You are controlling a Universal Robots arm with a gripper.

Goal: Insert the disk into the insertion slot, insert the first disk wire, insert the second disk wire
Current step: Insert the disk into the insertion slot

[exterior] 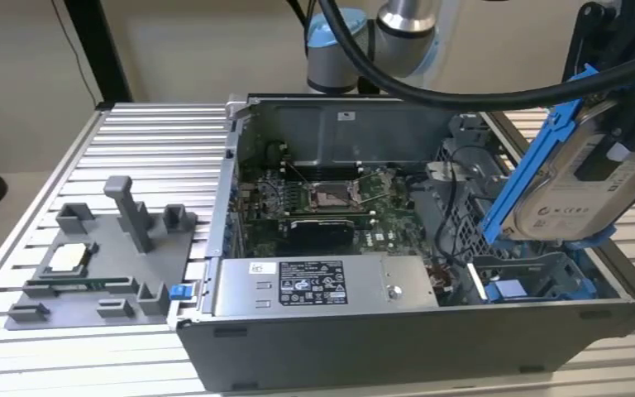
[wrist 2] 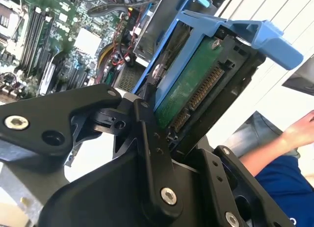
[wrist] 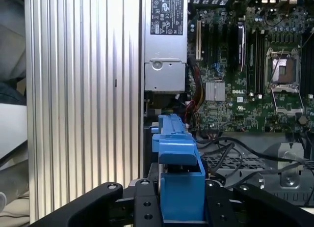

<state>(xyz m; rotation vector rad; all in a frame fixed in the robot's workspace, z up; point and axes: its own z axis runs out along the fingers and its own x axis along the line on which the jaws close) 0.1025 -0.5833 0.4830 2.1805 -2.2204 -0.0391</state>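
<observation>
Gripper is partly cut off by the frame edge in the exterior view, and its black fingers cover part of the disk. Even so, it's clamped tight on the disk, one finger per side. Disk hangs steeply tilted at abt 2 o'clock from the motherboard, its low end just over the insertion slot, hiding part of the bay. Can't tell if they touch. Blue carrier sits between the finger bases in the first wrist view.

Count: 1 disk, 1 slot, 1 grey power-supply box at 6 o'clock from the motherboard, the last two inside 1 open case. 1 grey fixture sits on the slatted table, at 9 o'clock from the case. A bundle of red, yellow and black cables lies inside; can't make out which are the disk wires.

Thick black hose crosses above the case. A person's arm is beside the table in the second wrist view.
</observation>
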